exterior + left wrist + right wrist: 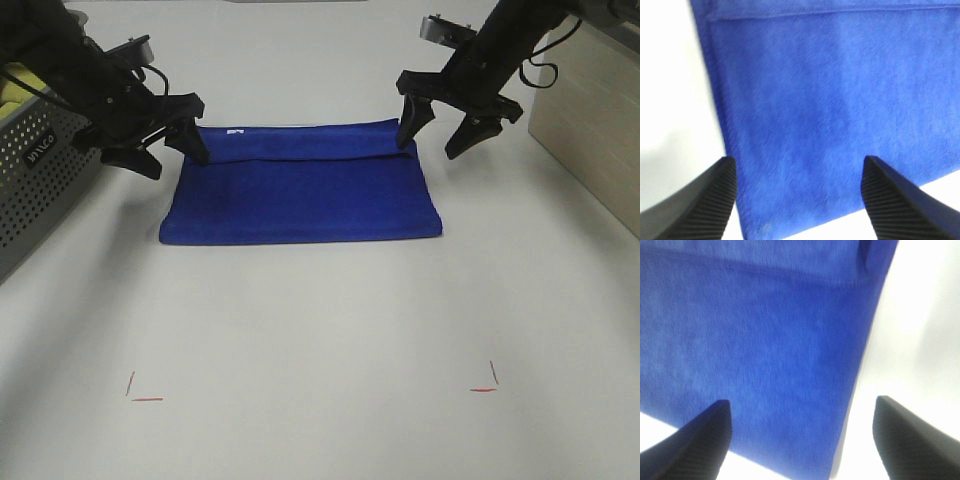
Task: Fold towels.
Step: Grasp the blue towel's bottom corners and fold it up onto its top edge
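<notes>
The towel (300, 185) is lying flat toward the far side of the table (320, 330), doubled over once; the upper layer's edge is running just short of the far edge, and a white tag (237, 131) is showing at the far left. The left hand (175, 158) is hovering at the far left corner, jaws spread wide and gripping nothing; the right hand (430, 145) is doing likewise at the far right corner, wide and empty, one finger over the cloth and the other over bare table.

From where I am standing, the danger is in the pinch. If either hand is closing on the top layer alone, the fold will be peeling open instead of travelling as one. If a finger is catching only the hem, the plush pile may be slipping free mid-lift. If one hand is rising ahead of the other, the next fold will be landing skewed. The left arm is also working close to the basket (40, 170) and could be nudging it.

I cannot tell whether any fingertip is touching the cloth. Both wrist views are blurred and cropping the towel, so the layers at the far edge are hard to count. The basket is running off the frame, perhaps holding more than the yellow cloth (12, 85) peeking out.
</notes>
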